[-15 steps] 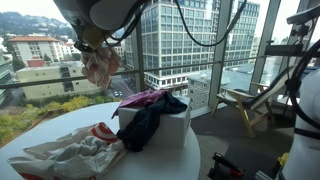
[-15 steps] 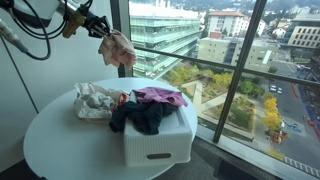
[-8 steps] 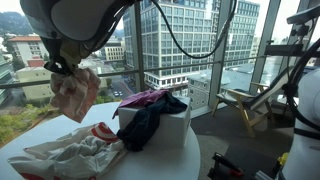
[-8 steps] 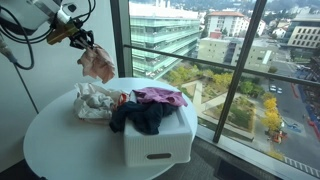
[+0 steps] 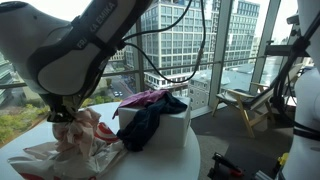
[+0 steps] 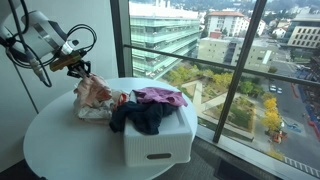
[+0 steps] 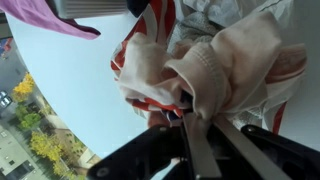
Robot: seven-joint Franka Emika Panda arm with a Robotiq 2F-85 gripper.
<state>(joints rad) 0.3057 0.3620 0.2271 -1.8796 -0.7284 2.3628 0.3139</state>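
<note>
Hanging low over the round white table, the gripper is clamped on a bunched pale pink cloth — the wrist view shows its fingers pinching a fold. The cloth reaches down onto the white-and-red plastic bag on the tabletop, just beside the white basket draped with a purple garment and a dark garment.

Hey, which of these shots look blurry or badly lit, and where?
In an exterior view the arm looms near the lens, soft and smeared against bright windows; in an exterior view the pale cloth reads fairly sharp, the wall side dimmer; in the wrist view the fingers are blurred.
</note>
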